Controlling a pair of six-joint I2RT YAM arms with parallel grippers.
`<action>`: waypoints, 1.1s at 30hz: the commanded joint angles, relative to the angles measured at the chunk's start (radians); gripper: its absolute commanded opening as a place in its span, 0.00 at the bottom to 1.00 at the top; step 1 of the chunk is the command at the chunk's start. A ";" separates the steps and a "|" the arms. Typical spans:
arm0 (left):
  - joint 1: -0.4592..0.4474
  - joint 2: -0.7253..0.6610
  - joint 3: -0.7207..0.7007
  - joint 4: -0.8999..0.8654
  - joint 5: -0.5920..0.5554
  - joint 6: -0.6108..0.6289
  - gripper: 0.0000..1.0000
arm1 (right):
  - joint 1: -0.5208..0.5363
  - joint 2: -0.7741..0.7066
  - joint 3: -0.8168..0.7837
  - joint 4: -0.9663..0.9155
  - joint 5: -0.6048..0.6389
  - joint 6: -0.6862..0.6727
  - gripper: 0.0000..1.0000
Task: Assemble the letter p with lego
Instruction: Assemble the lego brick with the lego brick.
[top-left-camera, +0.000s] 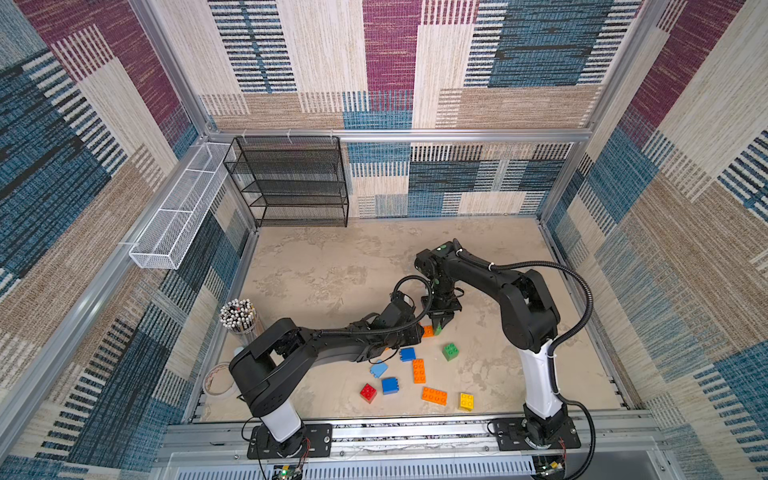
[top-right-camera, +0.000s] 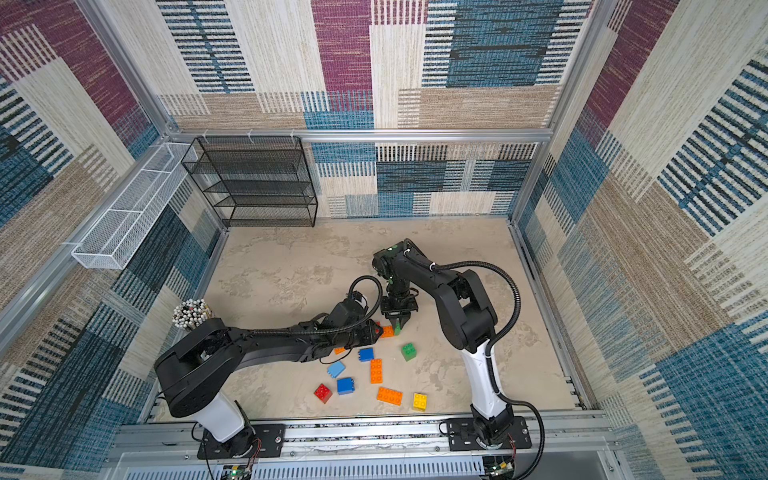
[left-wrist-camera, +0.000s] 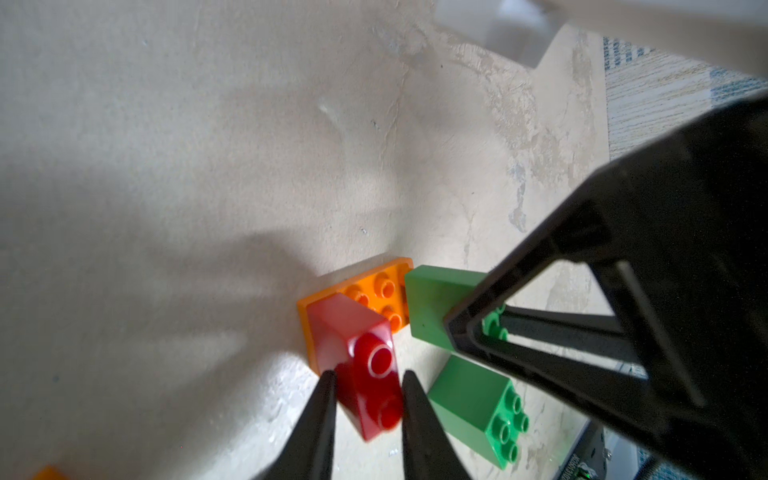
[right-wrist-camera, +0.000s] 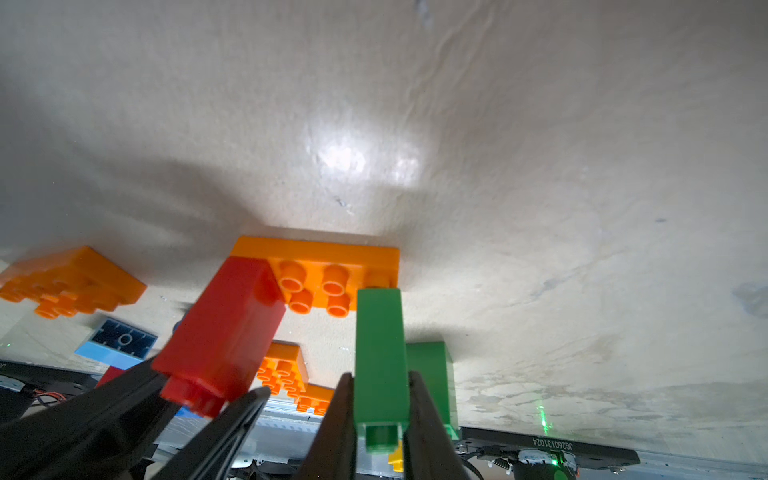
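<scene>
An orange lego brick (right-wrist-camera: 332, 253) lies on the table, also seen as the orange brick (top-left-camera: 428, 331) between both arms. My left gripper (left-wrist-camera: 369, 376) is shut on a red brick (left-wrist-camera: 357, 353), held tilted with its far end over the orange brick's (left-wrist-camera: 384, 286) left end. My right gripper (right-wrist-camera: 381, 378) is shut on a green brick (right-wrist-camera: 380, 340), whose far end meets the orange brick's right end. In the top views the left arm hides the left gripper, and the right gripper (top-left-camera: 439, 324) points down.
Loose bricks lie nearer the front: green (top-left-camera: 450, 351), two blue (top-left-camera: 407, 354), light blue (top-left-camera: 378, 368), red (top-left-camera: 368, 392), two orange (top-left-camera: 419, 370), yellow (top-left-camera: 466, 402). A cup of sticks (top-left-camera: 239, 316) and a tape roll (top-left-camera: 218, 380) stand left; a black mesh shelf (top-left-camera: 291, 183) is at the back.
</scene>
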 joint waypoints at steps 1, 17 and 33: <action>-0.006 0.006 0.010 -0.080 -0.004 0.036 0.28 | -0.006 0.012 0.018 0.072 0.043 -0.008 0.00; -0.011 0.017 0.026 -0.108 -0.020 0.038 0.27 | -0.007 -0.042 -0.030 0.077 0.035 -0.010 0.00; -0.032 0.023 0.066 -0.135 -0.018 0.066 0.27 | -0.006 0.085 0.033 0.086 0.029 -0.017 0.00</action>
